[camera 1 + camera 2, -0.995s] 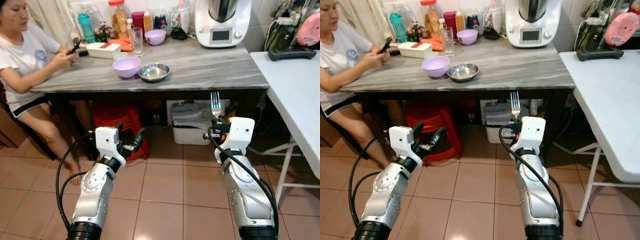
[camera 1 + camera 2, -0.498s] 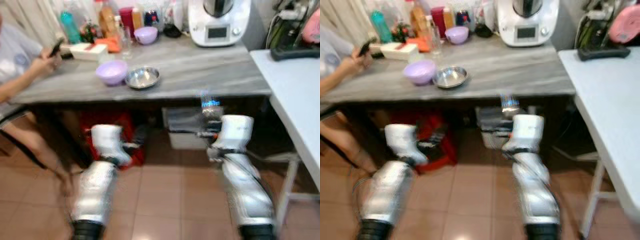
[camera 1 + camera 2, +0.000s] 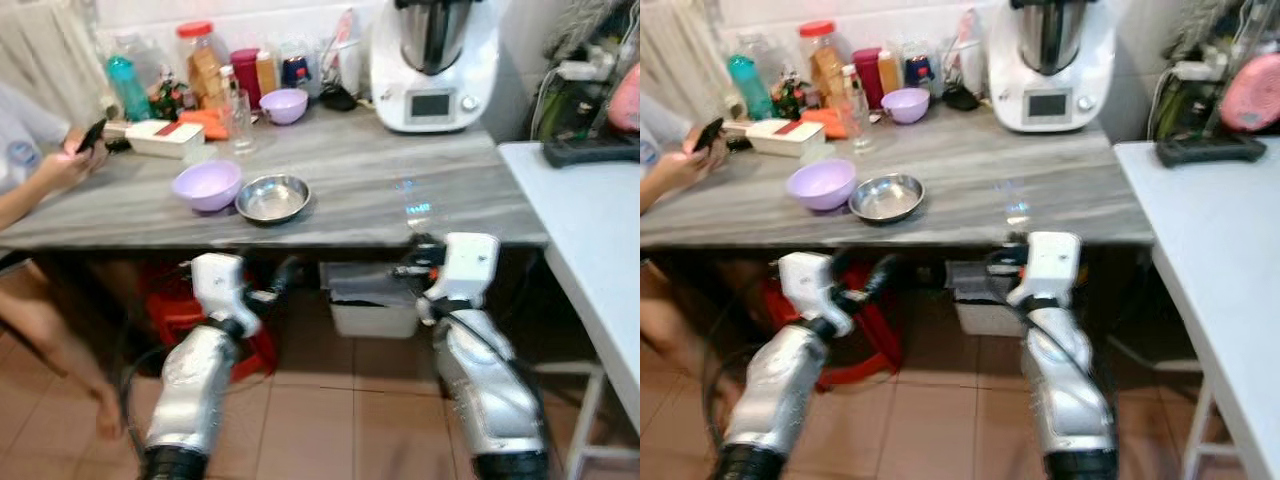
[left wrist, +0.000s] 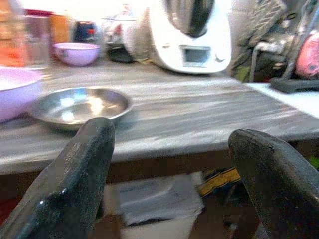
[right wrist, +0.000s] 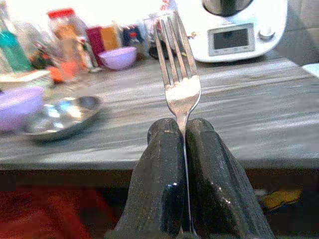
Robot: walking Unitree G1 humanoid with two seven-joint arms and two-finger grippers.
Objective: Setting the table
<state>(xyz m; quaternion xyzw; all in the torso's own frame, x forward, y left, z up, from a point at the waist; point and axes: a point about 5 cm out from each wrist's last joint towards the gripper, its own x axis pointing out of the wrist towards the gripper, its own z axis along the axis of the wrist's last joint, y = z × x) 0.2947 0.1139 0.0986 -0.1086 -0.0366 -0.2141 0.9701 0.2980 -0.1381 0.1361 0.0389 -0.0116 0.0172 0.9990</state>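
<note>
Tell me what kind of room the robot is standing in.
Most likely a home kitchen or dining corner: a grey table holds bowls, jars and a white kitchen machine, a person sits at it, and the right gripper holds a fork.

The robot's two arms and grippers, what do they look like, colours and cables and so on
Both arms are shiny silver metal segments with a black collar at the base and a boxy white wrist housing. A black cable loops along each forearm. The left gripper has two thick, rounded black fingers with a slightly speckled, matte surface. The right gripper has the same black fingers.
</note>
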